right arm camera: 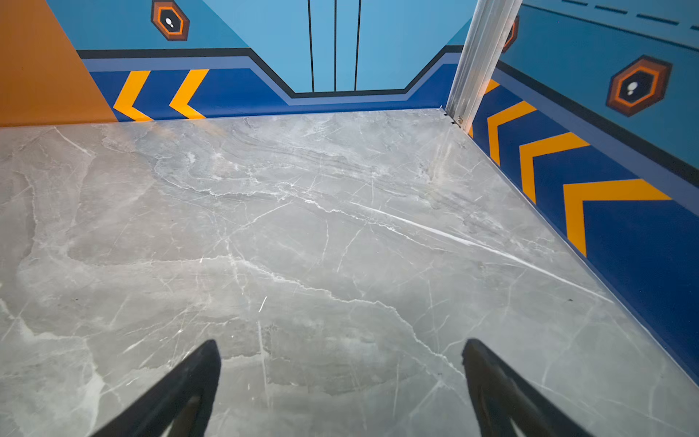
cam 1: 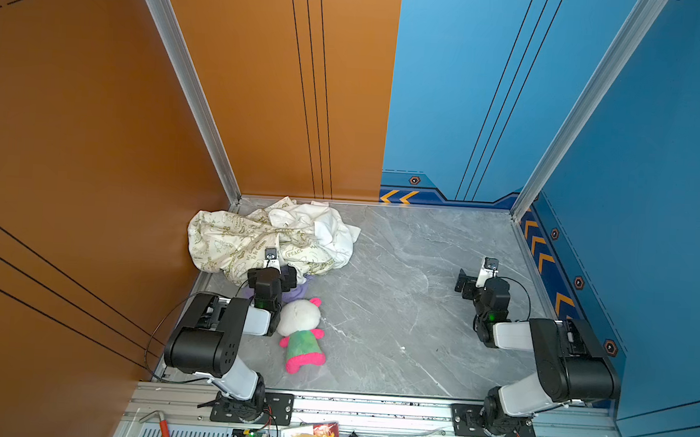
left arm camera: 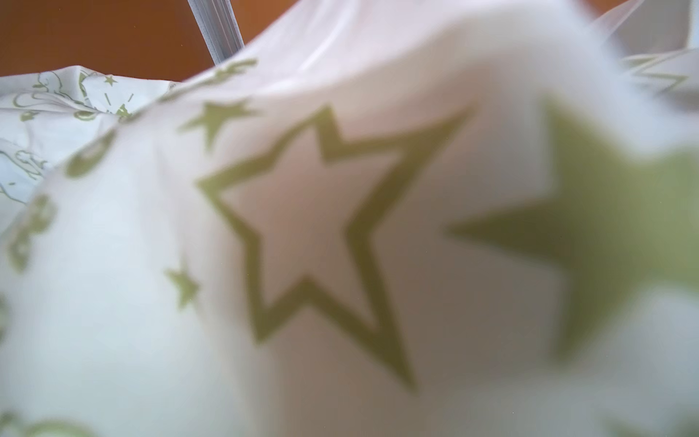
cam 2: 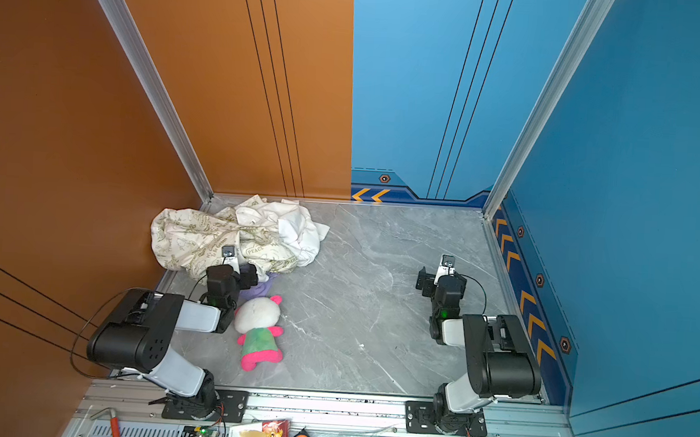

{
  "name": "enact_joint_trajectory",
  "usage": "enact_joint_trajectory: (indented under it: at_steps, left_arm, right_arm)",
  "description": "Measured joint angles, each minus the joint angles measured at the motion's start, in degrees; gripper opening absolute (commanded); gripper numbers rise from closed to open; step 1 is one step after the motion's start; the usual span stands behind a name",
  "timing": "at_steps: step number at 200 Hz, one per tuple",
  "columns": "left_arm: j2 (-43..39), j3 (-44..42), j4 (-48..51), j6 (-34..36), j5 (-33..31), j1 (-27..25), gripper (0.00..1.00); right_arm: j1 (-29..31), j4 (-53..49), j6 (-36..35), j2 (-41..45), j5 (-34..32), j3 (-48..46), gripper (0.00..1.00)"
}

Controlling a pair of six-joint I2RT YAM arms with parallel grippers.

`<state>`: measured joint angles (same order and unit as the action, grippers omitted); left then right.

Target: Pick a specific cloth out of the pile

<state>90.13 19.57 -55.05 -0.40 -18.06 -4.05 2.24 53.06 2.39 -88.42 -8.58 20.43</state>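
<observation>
The rumpled cream-and-white cloth pile is lying far left on the grey marble worktop, the pink-green plush toy lying just before it.

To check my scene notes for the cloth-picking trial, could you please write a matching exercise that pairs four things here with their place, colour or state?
Things:
1. the pile
2. plush toy
3. right gripper
4. purple cloth

Descriptions:
A. open, nothing between its fingers
B. heaped in the far left corner, cream with green doodles plus plain white
C. peeks out at the heap's near edge
D. pink and green body, white head

Pairs: 1-B; 2-D; 3-A; 4-C
</observation>
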Motion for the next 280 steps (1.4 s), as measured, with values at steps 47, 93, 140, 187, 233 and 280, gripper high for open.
enact_joint_trajectory:
  at_steps: [47,93,140,187,233,280]
  left_arm:
    - [0.0,0.0,0.0,0.0,0.0,0.0,0.98]
    - [0.0,0.0,0.0,0.0,0.0,0.0,0.98]
    - [0.0,0.0,0.0,0.0,0.0,0.0,0.98]
    - [0.0,0.0,0.0,0.0,0.0,0.0,0.98]
    - [0.0,0.0,0.0,-0.1,0.0,0.4,0.98]
    - [-6.0,0.1,5.8,0.0,0.0,0.2,0.98]
  right_arm:
    - [0.0,0.0,0.0,0.0,0.0,0.0,1.00]
    - [0.0,0.0,0.0,0.0,0.0,0.0,1.00]
    - [0.0,0.0,0.0,0.0,0.0,0.0,1.00]
    - [-0.2,0.0,0.1,0.0,0.6,0.0,1.00]
    - [-1.1,0.0,0.6,0.0,1.6,0.0,1.00]
    - [-1.1,-5.5,1.6,4.5,0.2,0.0,1.00]
